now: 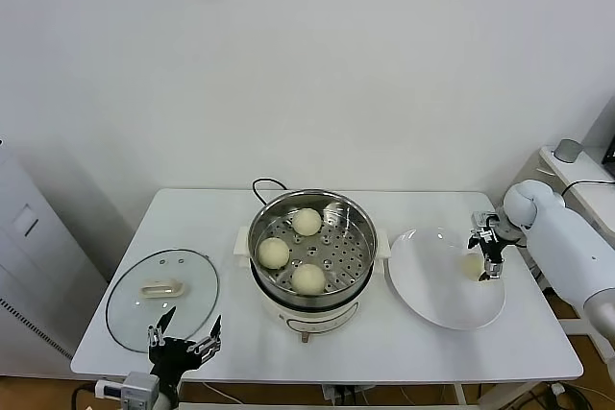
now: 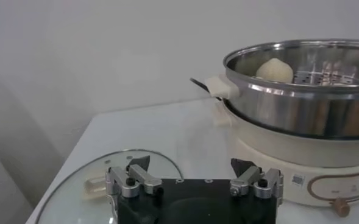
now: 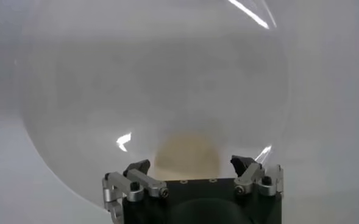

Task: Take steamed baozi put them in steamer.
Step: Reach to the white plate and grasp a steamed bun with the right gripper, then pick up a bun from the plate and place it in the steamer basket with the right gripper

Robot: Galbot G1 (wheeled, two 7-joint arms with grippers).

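Baozi, a round cream-white dough bun (image 1: 472,266), sits at three o'clock on the flat white plate (image 1: 432,295). Right gripper (image 1: 489,254) hovers wide above it; an off-centre close could roll it away. Left gripper (image 1: 183,341) idles wide.

A lab-like room: bare white wall (image 1: 307,55), plain white table (image 1: 480,352) (cabinets beside it).

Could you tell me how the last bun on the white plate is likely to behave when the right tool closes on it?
The bun looks smooth and domed like the three in the steamer, so it is probably soft and may dent under a firm squeeze. Being rounded, it might roll or slide across the glossy plate if nudged. The open right tool above it should probably close gently.
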